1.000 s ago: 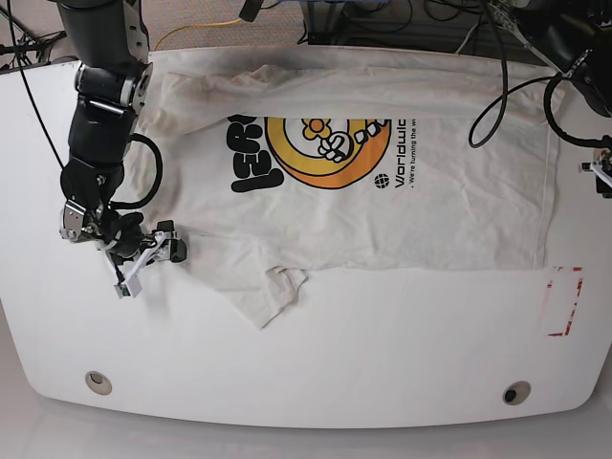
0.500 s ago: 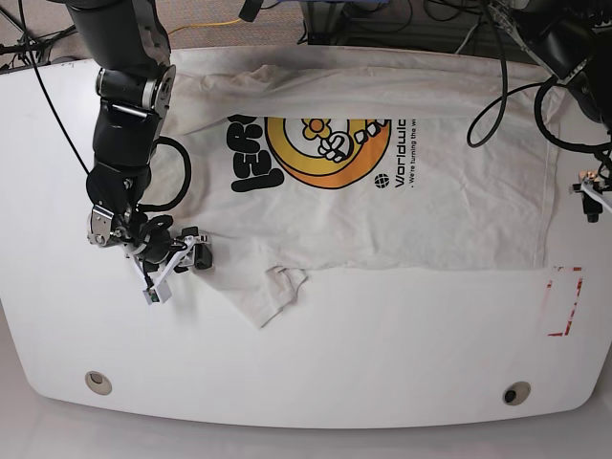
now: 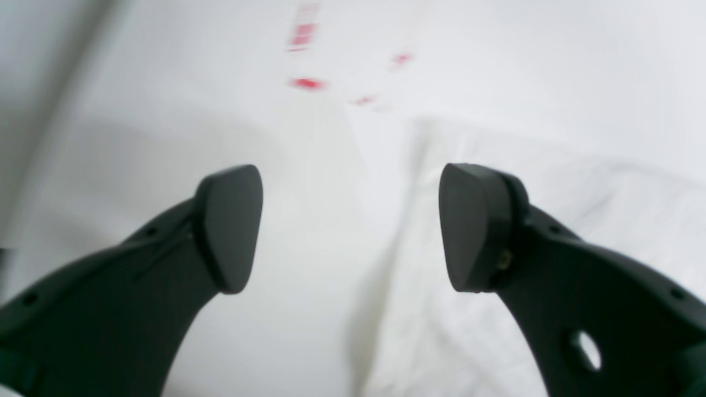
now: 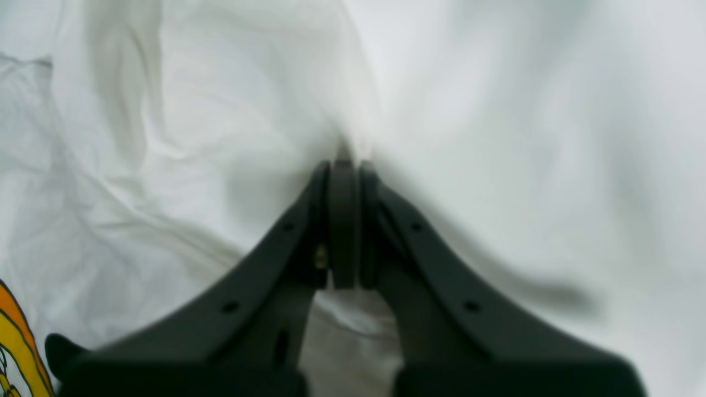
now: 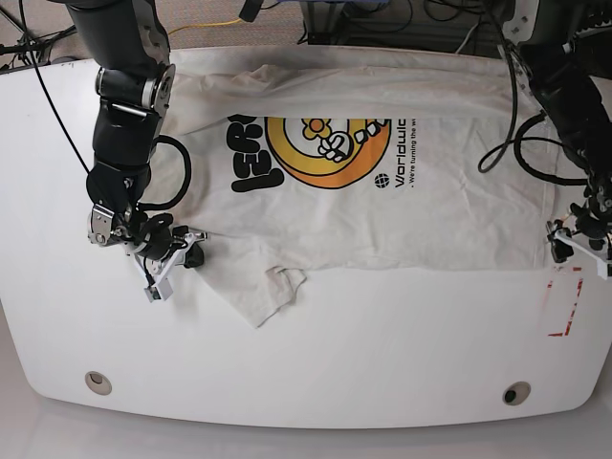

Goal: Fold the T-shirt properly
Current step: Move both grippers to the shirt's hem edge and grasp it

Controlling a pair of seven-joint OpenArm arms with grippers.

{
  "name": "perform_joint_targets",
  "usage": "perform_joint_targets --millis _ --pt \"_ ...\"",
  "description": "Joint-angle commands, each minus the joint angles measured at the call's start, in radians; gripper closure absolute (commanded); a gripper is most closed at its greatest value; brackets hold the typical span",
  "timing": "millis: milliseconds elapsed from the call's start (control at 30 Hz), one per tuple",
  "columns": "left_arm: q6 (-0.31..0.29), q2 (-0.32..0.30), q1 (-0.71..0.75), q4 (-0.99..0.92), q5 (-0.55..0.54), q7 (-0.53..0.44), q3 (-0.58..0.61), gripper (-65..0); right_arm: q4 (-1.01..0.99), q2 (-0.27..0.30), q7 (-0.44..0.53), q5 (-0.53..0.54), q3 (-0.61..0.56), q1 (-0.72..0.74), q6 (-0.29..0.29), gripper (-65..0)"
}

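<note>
While the T-shirt [image 5: 382,191] lay spread print-up across the upper middle of the white bench [image 5: 316,354], the right tool [image 5: 180,251], at the left of the base frame, was pinched flat on cloth near the shirt's left edge. In its wrist view the jaws met with a thin ridge of white fabric [image 4: 345,146] puckered at their tips, so it held the T-shirt, though by very little. Just right of it, the sleeve [image 5: 273,292] stuck out toward the lower left of the frame, crumpled at its hem. In the centre sat the orange-yellow graphic [image 5: 320,153] and the black lettering [image 5: 251,158]. Far right, the left tool [image 5: 579,244] hung at the shirt's right edge, jaws wide and empty; its wrist view showed the cloth edge [image 3: 419,165] running between the pads. Beneath it was a red-marked square [image 5: 562,301].

Trouble ahead, as a judgement: so shallow a pinch could slip once lifted, or catch one layer only. If the left tool closed off the edge, it would grab bench, and the fold would skew.

Count: one shirt, two tools, one red-marked square.
</note>
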Motion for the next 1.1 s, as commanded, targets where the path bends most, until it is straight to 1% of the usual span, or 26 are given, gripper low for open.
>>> perform_joint_targets --millis 0,167,267,367,467,567,733,800,833,900,1000,1033,1067 --pt "0.001 -0.026 -0.056 -0.075 -0.007 -0.046 0.000 -46.9 0.013 0.012 0.003 0.001 0.000 0.024 0.002 0.0" --pt "0.001 -0.026 -0.117 -0.228 -0.007 -0.084 0.026 -46.8 0.016 0.012 0.002 0.001 0.001 0.024 0.002 0.0" --pt "0.001 -0.026 -0.122 -0.292 -0.010 -0.139 0.053 -46.8 0.013 0.013 0.003 0.001 0.001 0.024 0.002 0.0" --pt "0.001 -0.023 -0.122 -0.334 -0.013 -0.193 0.105 -46.9 0.017 0.012 0.002 0.001 0.001 0.024 0.002 0.0" --pt "0.001 -0.020 -0.123 -0.346 -0.014 -0.196 0.147 -46.9 0.017 0.012 0.002 0.001 0.001 0.022 0.002 0.0" --pt "-0.001 -0.015 -0.123 -0.348 -0.014 -0.196 0.147 -46.8 0.017 0.012 0.002 0.001 0.001 0.022 0.002 0.0" --pt "-0.001 0.015 -0.123 -0.348 -0.014 -0.196 0.148 -46.4 0.017 0.012 0.002 0.001 0.001 0.022 0.002 0.0" --pt "-0.001 0.018 -0.123 -0.348 -0.014 -0.196 0.148 -44.7 0.017 0.012 0.002 0.001 0.001 0.022 0.002 0.0" --pt "-0.001 0.018 -0.123 -0.348 -0.014 -0.196 0.148 -41.8 0.017 0.012 0.002 0.001 0.001 0.022 0.002 0.0" --pt "-0.001 0.020 -0.123 -0.348 -0.014 -0.198 0.148 -33.6 0.017 0.012 0.002 0.001 0.001 0.022 0.002 0.0" --pt "-0.001 0.032 -0.123 -0.348 -0.007 -0.211 0.150 -15.1 0.019 0.015 0.002 0.001 0.003 0.022 0.002 0.0" --pt "-0.001 0.034 -0.123 -0.348 -0.007 -0.225 0.150 -10.3 0.019 0.018 0.002 0.001 0.003 0.022 0.002 0.0" --pt "-0.001 0.034 -0.122 -0.349 -0.005 -0.242 0.151 -3.8 0.019 0.026 0.002 0.001 0.003 0.022 0.002 0.0"
